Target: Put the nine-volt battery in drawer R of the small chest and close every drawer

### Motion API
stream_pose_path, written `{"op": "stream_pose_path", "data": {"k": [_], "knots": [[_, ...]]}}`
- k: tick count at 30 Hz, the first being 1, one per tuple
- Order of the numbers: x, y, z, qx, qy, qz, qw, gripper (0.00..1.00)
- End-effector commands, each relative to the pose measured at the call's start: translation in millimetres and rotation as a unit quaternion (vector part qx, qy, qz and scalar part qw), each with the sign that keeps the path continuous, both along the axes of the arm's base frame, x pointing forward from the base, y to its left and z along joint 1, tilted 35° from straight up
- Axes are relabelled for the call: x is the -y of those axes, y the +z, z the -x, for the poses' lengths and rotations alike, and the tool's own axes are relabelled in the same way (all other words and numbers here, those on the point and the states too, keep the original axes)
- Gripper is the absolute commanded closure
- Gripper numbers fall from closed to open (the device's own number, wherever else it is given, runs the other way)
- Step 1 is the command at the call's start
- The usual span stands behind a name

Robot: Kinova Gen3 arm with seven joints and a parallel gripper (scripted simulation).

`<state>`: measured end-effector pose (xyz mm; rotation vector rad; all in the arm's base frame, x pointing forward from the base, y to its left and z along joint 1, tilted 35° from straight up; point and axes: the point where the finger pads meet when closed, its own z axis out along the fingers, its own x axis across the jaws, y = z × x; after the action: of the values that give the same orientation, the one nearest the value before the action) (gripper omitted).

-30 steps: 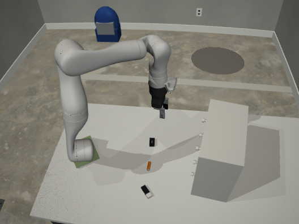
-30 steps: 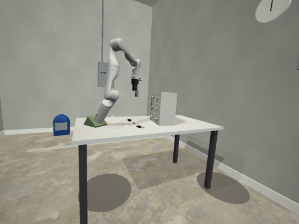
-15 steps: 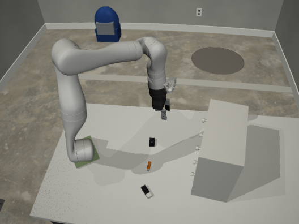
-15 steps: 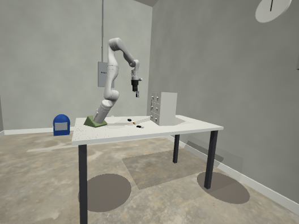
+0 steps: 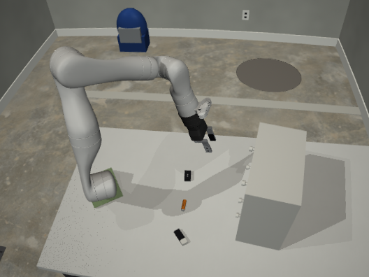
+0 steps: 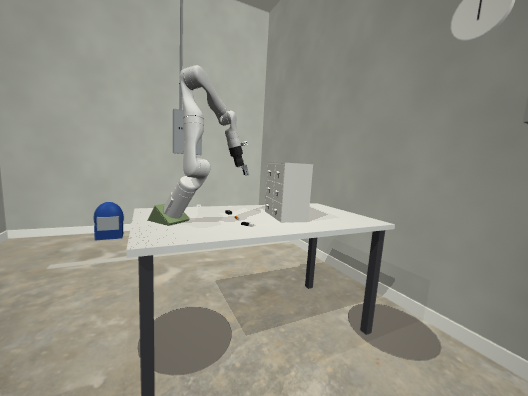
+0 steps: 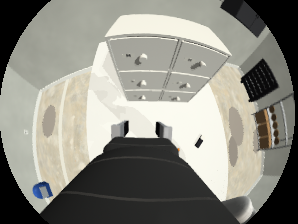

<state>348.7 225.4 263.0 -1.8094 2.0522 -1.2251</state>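
The small chest (image 5: 276,185) stands at the right of the white table, its knobbed drawer fronts facing the arm. It also shows in the exterior view (image 6: 289,191) and the wrist view (image 7: 166,70). All drawers look pushed in; I cannot read the marks. A small black block with pale marks, which I take for the nine-volt battery (image 5: 187,175), lies flat mid-table. My gripper (image 5: 208,141) (image 7: 142,126) hangs open and empty high above the table, behind the battery and left of the chest, fingers pointing toward the chest.
An orange cylinder (image 5: 184,205) lies nearer the front than the battery, and a black-and-white block (image 5: 182,236) lies nearer still. The arm's green base (image 5: 106,190) is at the table's left. A blue object (image 5: 133,31) stands on the floor behind.
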Motion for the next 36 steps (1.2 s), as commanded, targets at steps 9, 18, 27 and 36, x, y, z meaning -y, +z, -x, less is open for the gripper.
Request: {"op": "stream_pose_path", "data": {"k": [9, 18, 27, 36], "knots": [[8.6, -14.1, -7.8, 0.093, 0.051, 0.040, 0.994, 0.00], [17.1, -23.3, -25.2, 0.187, 0.093, 0.067, 0.976, 0.00], [22.0, -29.3, -35.7, 0.247, 0.121, 0.085, 0.958, 0.00], [26.0, -35.2, -45.1, 0.299, 0.145, 0.099, 0.938, 0.00]]}}
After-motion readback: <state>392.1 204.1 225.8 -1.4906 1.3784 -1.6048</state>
